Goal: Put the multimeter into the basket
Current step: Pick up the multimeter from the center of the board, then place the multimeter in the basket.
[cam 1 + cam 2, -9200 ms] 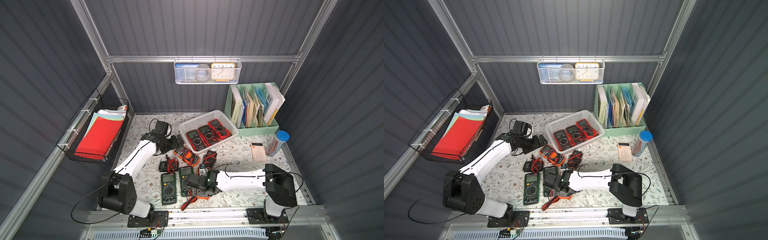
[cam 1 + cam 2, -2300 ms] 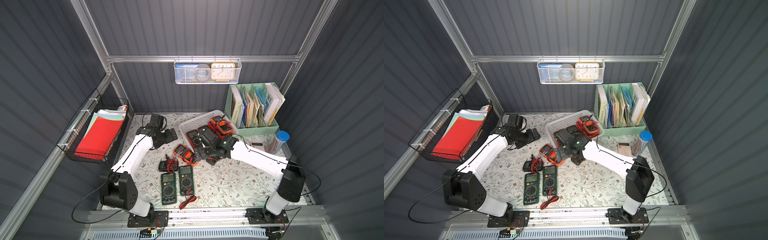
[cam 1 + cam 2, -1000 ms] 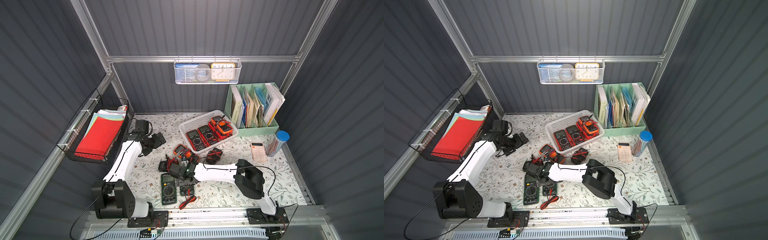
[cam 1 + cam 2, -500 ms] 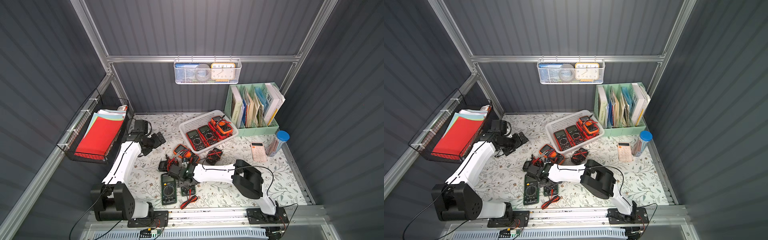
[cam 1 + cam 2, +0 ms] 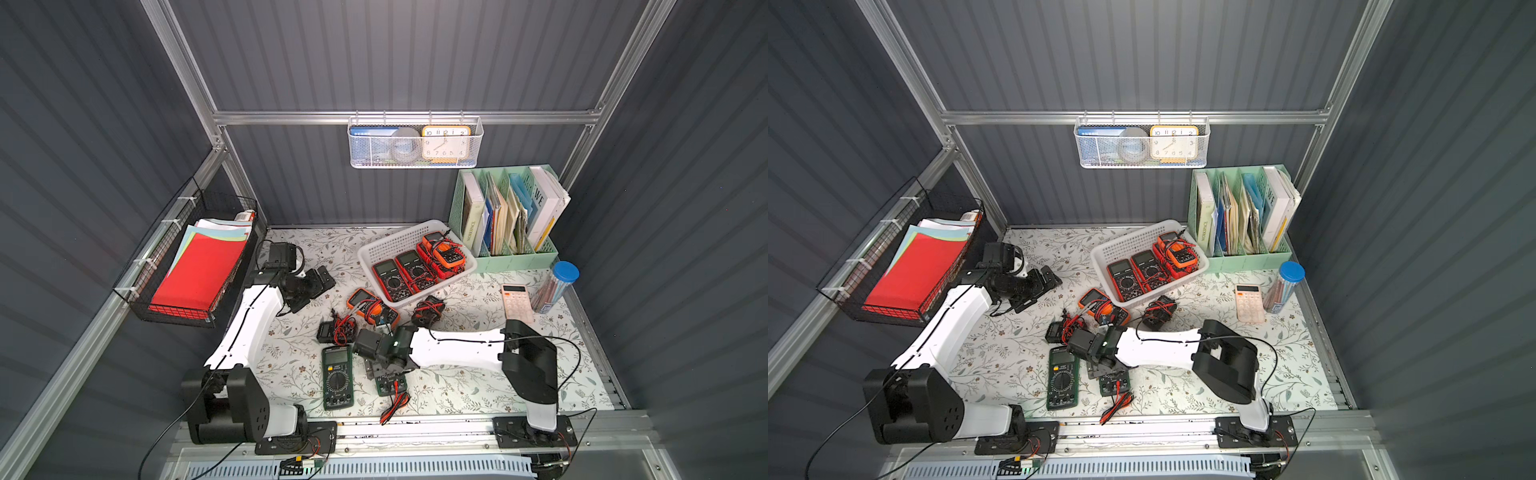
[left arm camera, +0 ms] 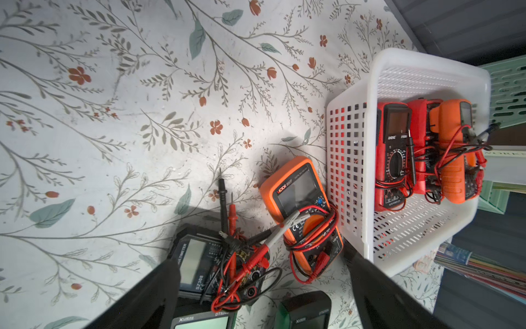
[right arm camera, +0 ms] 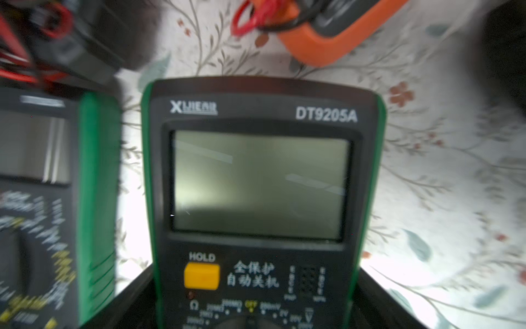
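A green-and-black multimeter [image 7: 262,182] lies at the front of the table, its lower end [image 5: 388,384] showing under my right gripper [image 5: 380,365]. The right gripper [image 7: 254,282] is shut on this multimeter, one finger pressed against each long side. The white perforated basket [image 5: 376,249] [image 5: 1108,249] stands at the back with several red and orange multimeters inside. My left gripper [image 5: 311,289] [image 6: 262,269] hangs open at the back left, holding nothing.
A second green multimeter [image 5: 337,378] lies just left of the gripped one. An orange multimeter [image 6: 299,193] and a black one [image 6: 193,262] with tangled leads sit between it and the basket. A calculator [image 5: 515,301], a pen tube [image 5: 555,286] and a green file rack [image 5: 507,216] stand at the right.
Within the last second my right jaws narrowed onto the green multimeter, and that arm's elbow swung to the right. The left arm hardly moved.
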